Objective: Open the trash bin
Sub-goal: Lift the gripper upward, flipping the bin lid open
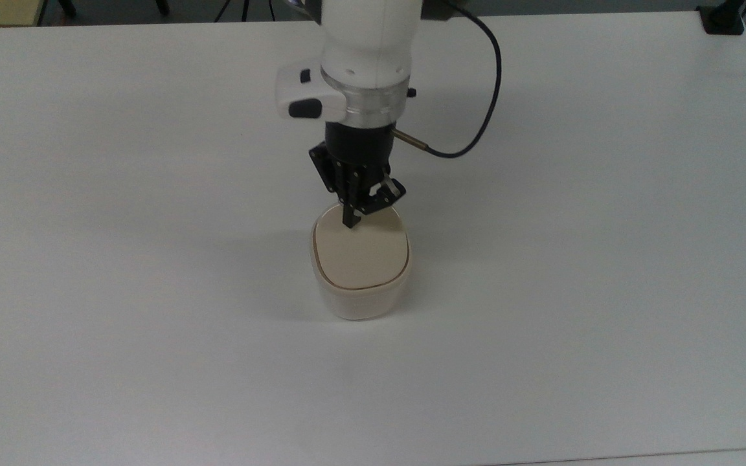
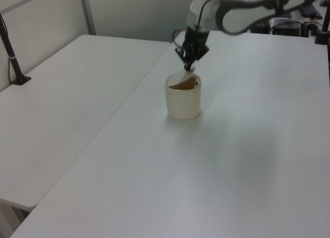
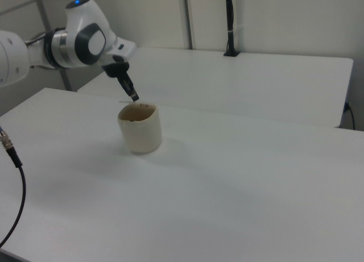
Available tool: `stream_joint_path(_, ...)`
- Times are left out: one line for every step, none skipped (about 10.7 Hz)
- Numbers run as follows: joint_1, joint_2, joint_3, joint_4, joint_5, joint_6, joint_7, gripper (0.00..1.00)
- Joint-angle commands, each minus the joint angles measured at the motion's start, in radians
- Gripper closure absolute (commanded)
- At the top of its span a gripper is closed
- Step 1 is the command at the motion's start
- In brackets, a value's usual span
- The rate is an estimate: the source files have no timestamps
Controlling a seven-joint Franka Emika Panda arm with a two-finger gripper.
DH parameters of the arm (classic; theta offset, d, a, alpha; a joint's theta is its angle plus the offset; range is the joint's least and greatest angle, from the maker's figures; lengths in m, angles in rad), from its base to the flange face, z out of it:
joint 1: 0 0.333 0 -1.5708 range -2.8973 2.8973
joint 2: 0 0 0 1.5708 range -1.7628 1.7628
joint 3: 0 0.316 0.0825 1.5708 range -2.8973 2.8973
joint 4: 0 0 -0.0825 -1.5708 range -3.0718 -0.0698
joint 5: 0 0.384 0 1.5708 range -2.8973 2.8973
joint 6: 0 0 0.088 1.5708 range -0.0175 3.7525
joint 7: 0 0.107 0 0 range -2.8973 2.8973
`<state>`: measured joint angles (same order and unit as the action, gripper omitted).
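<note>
1. Top view: one trash bin (image 1: pixel 360 285) stands upright mid-worktop (image 1: pixel 120 259); its beige lid (image 1: pixel 360 255) faces the camera; one tool (image 1: pixel 351 222), fingers pressed together and holding the lid, hangs at the lid's far edge.
2. Left view: the lid (image 2: pixel 188 82) tilts up, the bin (image 2: pixel 182 100) gaping; tool (image 2: pixel 187 67) just above.
3. Right view: the bin (image 3: pixel 140 129) shows a dark interior; tool (image 3: pixel 134 97) over its far rim.

In the top view, the gripper (image 1: pixel 351 222) covers the far edge of the trash bin's lid (image 1: pixel 360 255), and the arm (image 1: pixel 370 58) runs off the upper edge.
</note>
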<state>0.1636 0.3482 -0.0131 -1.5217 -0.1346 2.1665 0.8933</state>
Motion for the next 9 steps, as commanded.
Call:
stream_joint_path(-0.051,-0.167,0.002,-0.041,0.042,-0.129,-0.057,0.93)
stream_joint_path(-0.059,-0.196,0.001,-0.041,0.053,-0.161,-0.126,0.86)
stream_joint_path(-0.085,-0.23,0.001,-0.041,0.069,-0.195,-0.167,0.78)
stream_joint_path(-0.093,-0.259,0.001,-0.052,0.078,-0.218,-0.219,0.66)
stream_joint_path(-0.095,-0.291,-0.001,-0.072,0.101,-0.223,-0.284,0.48)
stream_joint_path(-0.104,-0.326,-0.005,-0.099,0.125,-0.226,-0.356,0.33)
stream_joint_path(-0.108,-0.36,-0.005,-0.13,0.135,-0.229,-0.419,0.19)
stream_joint_path(-0.108,-0.379,-0.005,-0.146,0.136,-0.237,-0.45,0.02)
stream_joint_path(-0.107,-0.394,-0.005,-0.152,0.136,-0.255,-0.492,0.0)
